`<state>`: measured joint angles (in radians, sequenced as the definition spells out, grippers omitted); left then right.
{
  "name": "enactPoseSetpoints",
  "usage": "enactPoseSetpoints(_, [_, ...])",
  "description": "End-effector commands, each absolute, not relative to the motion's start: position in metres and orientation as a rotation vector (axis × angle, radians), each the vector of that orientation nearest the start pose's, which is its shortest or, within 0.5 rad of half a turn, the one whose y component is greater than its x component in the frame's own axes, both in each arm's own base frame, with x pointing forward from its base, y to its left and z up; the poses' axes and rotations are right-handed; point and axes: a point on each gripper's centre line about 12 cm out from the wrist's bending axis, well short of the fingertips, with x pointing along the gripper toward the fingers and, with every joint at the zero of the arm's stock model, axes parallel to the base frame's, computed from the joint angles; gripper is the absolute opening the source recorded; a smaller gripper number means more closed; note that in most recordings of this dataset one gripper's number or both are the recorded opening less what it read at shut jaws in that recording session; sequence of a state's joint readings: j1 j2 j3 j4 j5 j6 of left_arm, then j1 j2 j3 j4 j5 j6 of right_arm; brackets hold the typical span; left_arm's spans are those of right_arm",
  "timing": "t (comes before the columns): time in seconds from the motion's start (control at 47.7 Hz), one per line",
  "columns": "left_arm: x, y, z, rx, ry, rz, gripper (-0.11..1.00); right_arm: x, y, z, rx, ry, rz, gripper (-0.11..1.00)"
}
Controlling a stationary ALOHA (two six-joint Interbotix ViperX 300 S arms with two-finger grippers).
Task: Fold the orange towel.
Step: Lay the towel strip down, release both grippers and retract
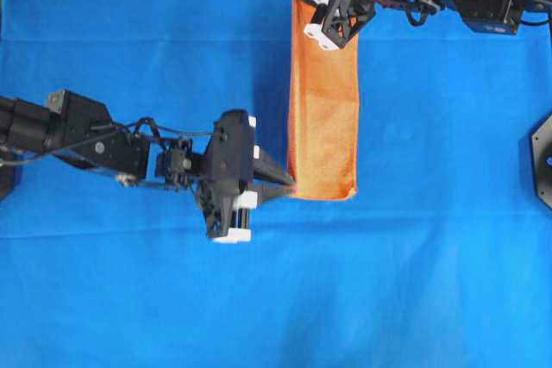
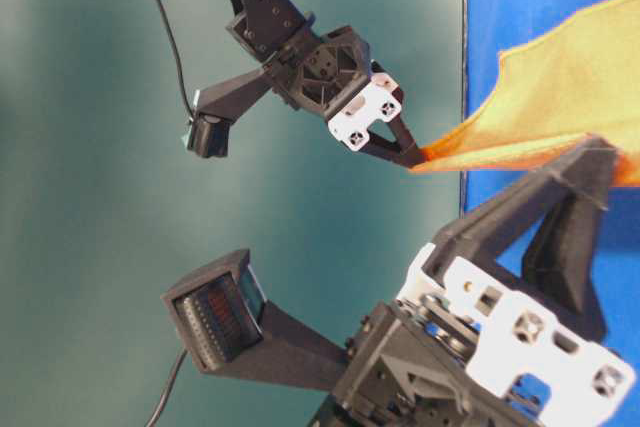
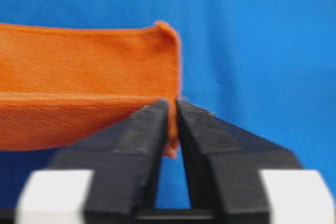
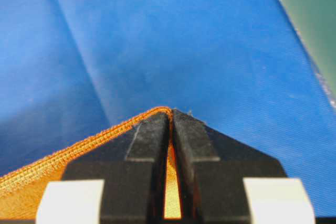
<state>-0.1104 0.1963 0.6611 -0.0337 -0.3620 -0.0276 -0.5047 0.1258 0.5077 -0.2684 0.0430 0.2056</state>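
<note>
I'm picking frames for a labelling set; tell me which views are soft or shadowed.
Left wrist view: orange towel blurred, fingers soft. Right wrist view: towel hem fairly sharp. Table-level view: near gripper blurred, far gripper sharper. Overhead view: even light, shadow on the blue cloth left of the towel.

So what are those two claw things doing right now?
Left gripper: fingers nearly together, a corner of the thin bright orange microfibre towel between them.
Right gripper: shut on the towel's far corner.
</note>
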Motion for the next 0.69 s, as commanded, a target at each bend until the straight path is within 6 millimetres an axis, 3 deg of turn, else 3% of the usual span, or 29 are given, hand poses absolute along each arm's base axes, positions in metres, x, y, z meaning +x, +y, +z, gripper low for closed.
enactPoseSetpoints(0.0, [0.42,-0.054,0.14,-0.024,0.455,-0.106,0.18,0.379,-0.219,0.184,0.096,0.621,-0.492,0.04])
enactPoseSetpoints(0.063, [0.421,-0.053,0.14,-0.024,0.453,-0.104,0.32,0.379,-0.219,0.184,0.089,0.623,-0.49,0.13])
enactPoseSetpoints(0.126, [0.422,-0.052,0.141,-0.023,0.449,-0.101,0.47,0.379,-0.219,0.184,0.073,0.627,-0.486,0.29])
enactPoseSetpoints(0.21, [0.422,-0.051,0.141,-0.015,0.45,-0.1,0.62,0.379,-0.219,0.184,0.057,0.631,-0.48,0.53])
enactPoseSetpoints(0.272, [0.424,-0.05,0.143,-0.01,0.443,-0.1,0.67,0.379,-0.219,0.185,0.048,0.632,-0.477,0.62])
enactPoseSetpoints(0.482, [0.429,-0.046,0.155,0.015,0.422,-0.095,0.65,0.379,-0.22,0.187,0.023,0.636,-0.472,0.56])
enactPoseSetpoints(0.67, [0.42,-0.029,0.177,0.06,0.419,-0.071,0.65,0.371,-0.216,0.205,0.017,0.616,-0.483,0.56])
